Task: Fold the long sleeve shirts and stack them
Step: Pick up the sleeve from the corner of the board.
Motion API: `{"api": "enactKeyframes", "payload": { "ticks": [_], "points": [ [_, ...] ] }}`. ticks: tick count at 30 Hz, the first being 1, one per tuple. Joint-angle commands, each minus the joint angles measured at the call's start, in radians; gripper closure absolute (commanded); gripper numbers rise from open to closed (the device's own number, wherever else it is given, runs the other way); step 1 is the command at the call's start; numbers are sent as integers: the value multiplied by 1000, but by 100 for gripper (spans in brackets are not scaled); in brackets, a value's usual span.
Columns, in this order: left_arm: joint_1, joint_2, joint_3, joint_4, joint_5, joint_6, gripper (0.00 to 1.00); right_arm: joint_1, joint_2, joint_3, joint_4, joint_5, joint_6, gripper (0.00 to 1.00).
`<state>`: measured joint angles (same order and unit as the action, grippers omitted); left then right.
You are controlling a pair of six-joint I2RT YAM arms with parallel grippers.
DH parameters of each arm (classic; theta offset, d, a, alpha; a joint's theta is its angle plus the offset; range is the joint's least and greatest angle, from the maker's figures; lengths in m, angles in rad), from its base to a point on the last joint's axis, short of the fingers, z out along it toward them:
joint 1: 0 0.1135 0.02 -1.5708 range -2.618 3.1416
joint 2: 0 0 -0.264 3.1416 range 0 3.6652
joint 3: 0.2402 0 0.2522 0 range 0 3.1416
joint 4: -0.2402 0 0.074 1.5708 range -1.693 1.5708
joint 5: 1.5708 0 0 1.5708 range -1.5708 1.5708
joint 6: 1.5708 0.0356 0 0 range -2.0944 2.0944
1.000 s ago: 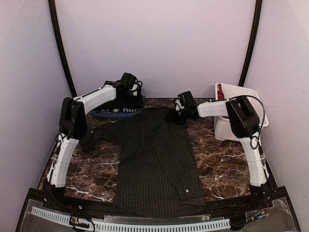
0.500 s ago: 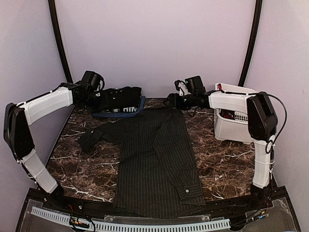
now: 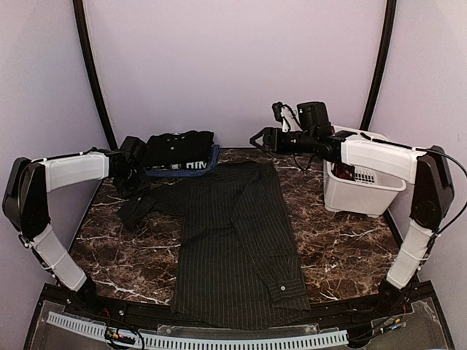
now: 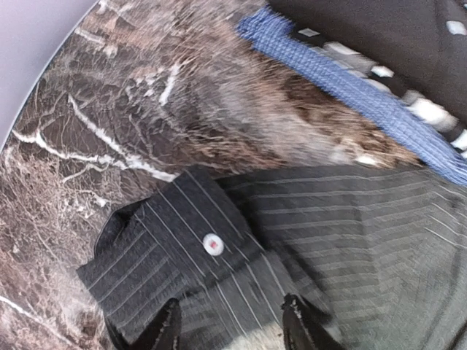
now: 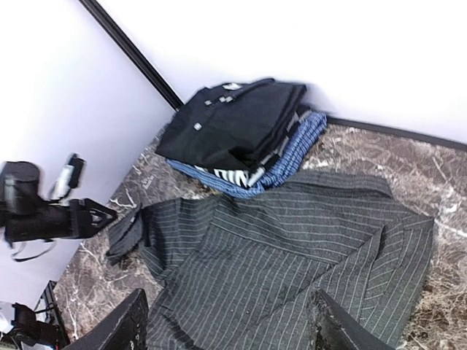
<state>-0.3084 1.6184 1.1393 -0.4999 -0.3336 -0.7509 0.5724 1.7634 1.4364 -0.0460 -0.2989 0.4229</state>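
Jaws gape (empty): left gripper (image 4: 232, 310), right gripper (image 5: 232, 302), above pinstriped shirt (image 3: 233, 240).

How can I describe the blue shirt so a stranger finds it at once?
Start at the dark marble table and look at its far left corner, by the back wall. There the blue shirt lies folded at the bottom, under the plain black shirt. It is the only blue cloth; the large pinstriped shirt spread nearby is black.
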Motion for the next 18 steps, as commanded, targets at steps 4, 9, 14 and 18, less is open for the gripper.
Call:
{"api": "enactKeyframes", "payload": {
  "ticks": [4,9,14,18],
  "points": [
    [28,172,91,-2,-31,-11,51,1,-138,-96,75,13,-16,29],
    [29,227,105,19,-58,-9,49,0,-186,-139,80,17,-18,29],
    [32,245,102,53,-71,8,50,0,-206,-160,81,13,-18,28],
    [46,269,102,77,-81,24,53,1,-205,-163,78,8,-17,29]
  ]
}}
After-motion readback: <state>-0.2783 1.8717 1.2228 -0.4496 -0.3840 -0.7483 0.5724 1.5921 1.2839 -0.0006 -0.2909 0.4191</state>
